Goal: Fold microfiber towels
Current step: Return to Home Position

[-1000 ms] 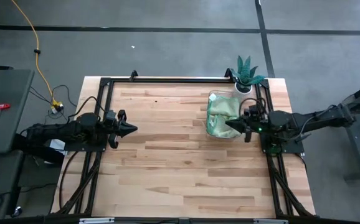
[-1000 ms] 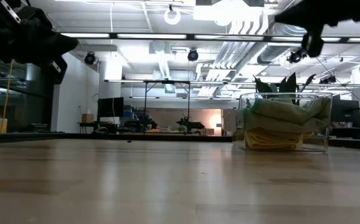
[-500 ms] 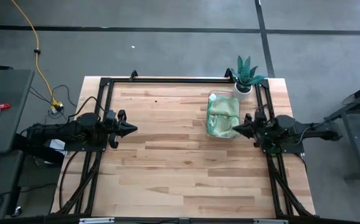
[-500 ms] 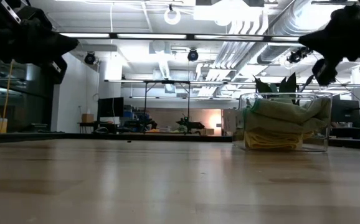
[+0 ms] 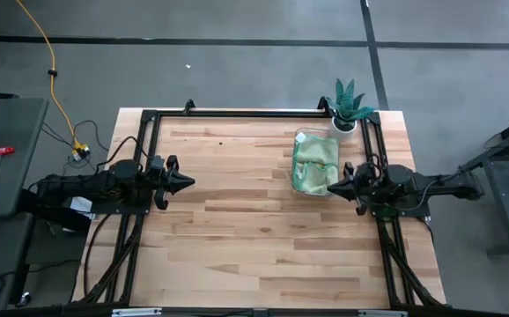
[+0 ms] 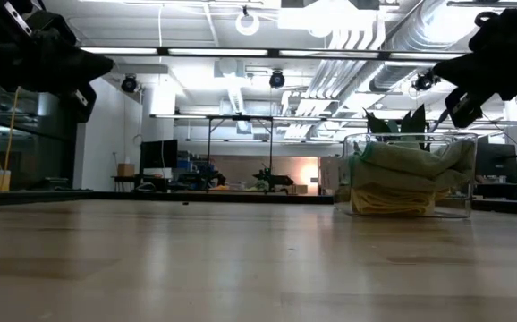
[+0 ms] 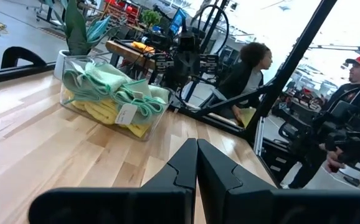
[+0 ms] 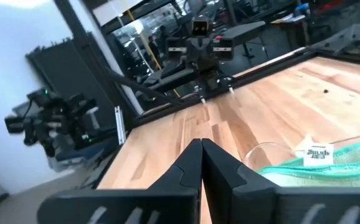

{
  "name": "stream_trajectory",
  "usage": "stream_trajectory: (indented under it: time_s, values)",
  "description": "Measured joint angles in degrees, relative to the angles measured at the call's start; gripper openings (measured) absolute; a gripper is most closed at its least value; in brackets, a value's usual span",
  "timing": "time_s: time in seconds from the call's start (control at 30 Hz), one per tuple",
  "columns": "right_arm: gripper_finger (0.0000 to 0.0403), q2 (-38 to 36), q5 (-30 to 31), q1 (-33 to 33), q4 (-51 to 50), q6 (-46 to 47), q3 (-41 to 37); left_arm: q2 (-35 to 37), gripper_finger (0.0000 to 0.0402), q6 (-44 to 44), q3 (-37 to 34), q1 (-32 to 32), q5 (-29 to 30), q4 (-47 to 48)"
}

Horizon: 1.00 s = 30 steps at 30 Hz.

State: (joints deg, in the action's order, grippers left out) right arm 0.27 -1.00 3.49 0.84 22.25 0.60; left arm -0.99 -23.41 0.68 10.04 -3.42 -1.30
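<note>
**Both arms parked at the sides, middle of the table wide open**

The light wooden butcher-block table has loads of free room. The whole middle and near half is bare wood, with only a black metal frame running along the far, left and right edges.

The left gripper hangs above the wood just in from the left edge, about halfway along it. It points toward the centre with its jaws clenched on nothing. The right gripper sits just in from the right edge, facing the other way. Its jaws are pressed together and empty too, and its tip is right next to the near right corner of the bin.

The clear plastic rectangular bin stands toward the far right corner, close to the right edge. All the towels I can see are inside it. The pale green microfiber towels are bunched on top, reaching up to about the rim. The bright yellow microfiber towels are squashed flat underneath at the bottom. A small white tag shows through the bin wall.

A small spiky green plant in a white pot stands in the far right corner, just beyond the bin.

Two people are out in the room past the right edge, well away from the table.
</note>
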Motion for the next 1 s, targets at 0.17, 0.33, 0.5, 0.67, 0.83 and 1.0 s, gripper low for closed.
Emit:
stream_trajectory:
  time_s: [0.17, 0.33, 0.5, 0.67, 0.83, 1.0]
  values:
    - [0.0000, 0.1, 1.0, -0.2, 0.0, -3.2, 0.0, 0.0, 0.0001, 0.0, 0.0, 0.0, 0.0, 0.0]
    - [0.0000, 0.1, 1.0, -0.2, 0.0, -4.3, 0.0, 0.0, 0.0001, 0.0, 0.0, 0.0, 0.0, 0.0]
    - [0.0000, 0.1, 1.0, -0.2, -0.1, -4.3, 0.0, 0.0, 0.0001, 0.0, 0.0, 0.0, 0.0, 0.0]
    - [0.0000, 0.1, 1.0, -0.2, -0.1, -4.3, 0.0, 0.0, 0.0001, 0.0, 0.0, 0.0, 0.0, 0.0]
    - [0.0000, 0.1, 1.1, -0.2, -0.1, -4.3, 0.0, 0.0, 0.0001, 0.0, 0.0, 0.0, 0.0, 0.0]
    - [0.0000, 0.1, 1.2, -0.2, -0.1, -4.3, 0.0, 0.0, 0.0001, 0.0, 0.0, 0.0, 0.0, 0.0]
